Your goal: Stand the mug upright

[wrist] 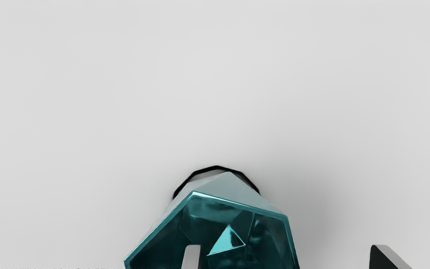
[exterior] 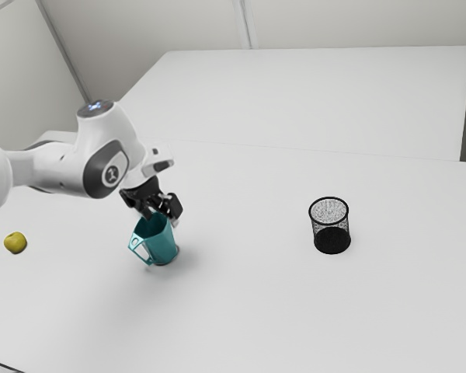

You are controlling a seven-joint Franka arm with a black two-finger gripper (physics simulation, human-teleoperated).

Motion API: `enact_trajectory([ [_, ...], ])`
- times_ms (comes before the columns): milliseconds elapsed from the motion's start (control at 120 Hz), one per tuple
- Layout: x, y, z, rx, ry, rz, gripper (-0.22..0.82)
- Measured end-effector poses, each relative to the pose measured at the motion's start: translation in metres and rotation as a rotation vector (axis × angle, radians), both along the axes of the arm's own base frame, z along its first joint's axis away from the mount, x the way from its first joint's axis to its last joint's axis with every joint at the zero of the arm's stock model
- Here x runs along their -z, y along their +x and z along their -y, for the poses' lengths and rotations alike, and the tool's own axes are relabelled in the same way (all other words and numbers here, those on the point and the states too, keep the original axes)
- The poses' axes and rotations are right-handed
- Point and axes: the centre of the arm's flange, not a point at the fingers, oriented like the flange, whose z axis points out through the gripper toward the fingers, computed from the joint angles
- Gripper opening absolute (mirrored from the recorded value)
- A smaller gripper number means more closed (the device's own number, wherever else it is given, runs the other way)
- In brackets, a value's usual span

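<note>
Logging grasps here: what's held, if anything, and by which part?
Nothing is held: the open end effector has one finger at the mug's mouth, the other outside.

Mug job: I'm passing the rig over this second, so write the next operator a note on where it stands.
Gripper: open, at the mug, one finger over or in its mouth, the other outside its wall.
Mug: on the table, mouth up; I can't tell whether its base sits fully flat.
Done: mouth faces up. Release can't be confirmed as final.
Left: check the base is flat, then probably lift the gripper straight up so the inner finger doesn't tip the mug.
</note>
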Motion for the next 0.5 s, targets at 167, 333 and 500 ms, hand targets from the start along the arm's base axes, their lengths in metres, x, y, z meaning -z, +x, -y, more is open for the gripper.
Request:
enact_trajectory([
  [167, -0.027, -0.005, 0.002, 0.000, -0.003, 0.032, 0.54],
  [333, -0.065, 0.003, 0.005, -0.004, -0.009, 0.022, 0.56],
  [500, -0.113, 0.019, 0.005, -0.013, -0.012, -0.011, 0.57],
])
